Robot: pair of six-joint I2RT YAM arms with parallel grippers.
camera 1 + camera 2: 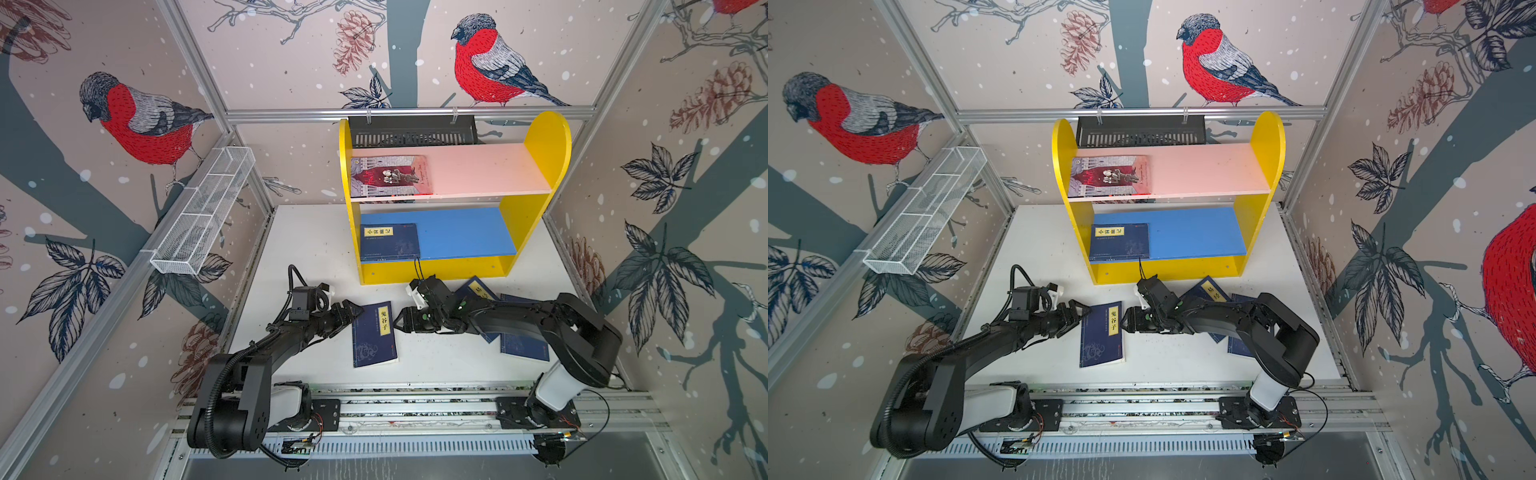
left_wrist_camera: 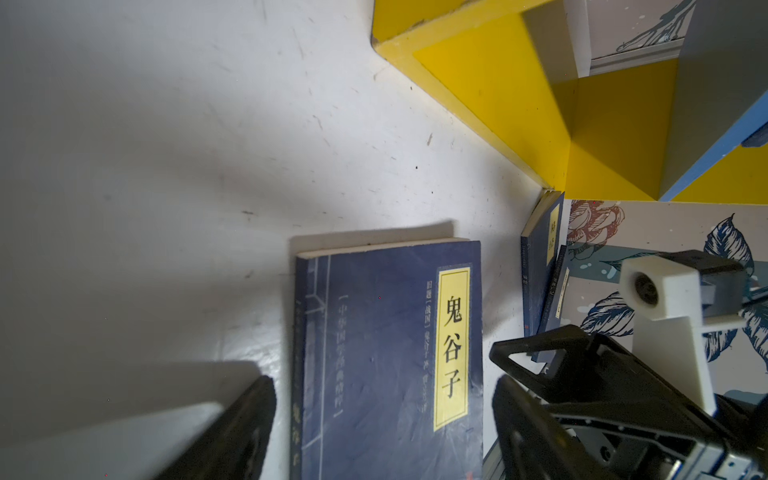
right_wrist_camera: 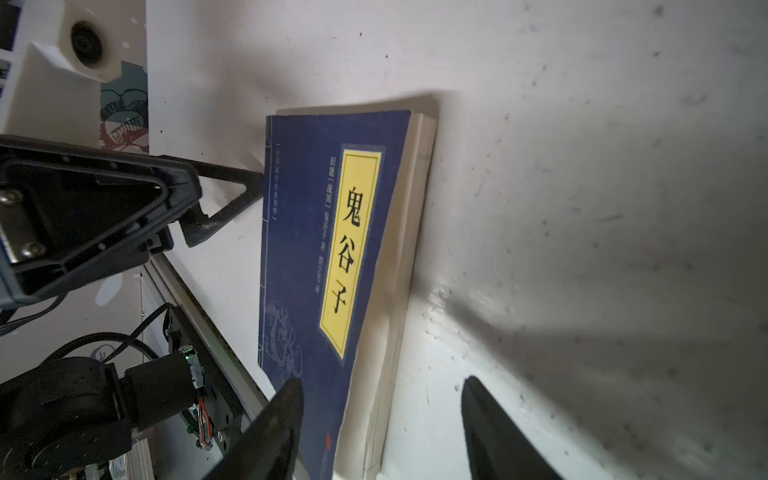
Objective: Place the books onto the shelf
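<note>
Working on the navy blue paperback with the yellow title label (image 1: 374, 334), flat on the white bench (image 1: 307, 249), just short of the two-tier yellow shelf unit (image 1: 548, 141). Flanked on both sides: left gripper (image 1: 352, 312) at the spine edge, right gripper (image 1: 399, 323) at the page edge. Left fingers (image 2: 255, 419) spread wide with the cover between them, clamping nothing. Right fingers (image 3: 282, 424) apart too, astride the page edge, gripping nothing yet.

Already shelved: the dark red and grey illustrated paperback (image 1: 390, 176) on the pink upper board (image 1: 478, 170), and another navy paperback (image 1: 390, 242) on the blue lower board (image 1: 465, 232). On the bench, partly under the right arm: a third navy paperback (image 1: 482, 291) overlapping a fourth navy paperback (image 1: 523, 347).

Likely trouble: a thin book flat on a smooth top, with little for a fingertip to get under. May skid away from a one-sided push rather than lift. Might catch only the cover or a few pages and fan the book open. Could also bring the two grippers into each other, given the narrow gap across one book. Later, risks clipping the shelf's low front lip or nudging the book shelved just behind it.

Bench top white, scuffed, speckled with dark marks, slightly glossy. Around it: aluminium-framed walls papered with red-breasted birds, pine cones and leaves. On the left wall, a white wire mesh basket (image 1: 203, 212); behind the shelf, a black slotted tray (image 1: 411, 131).
</note>
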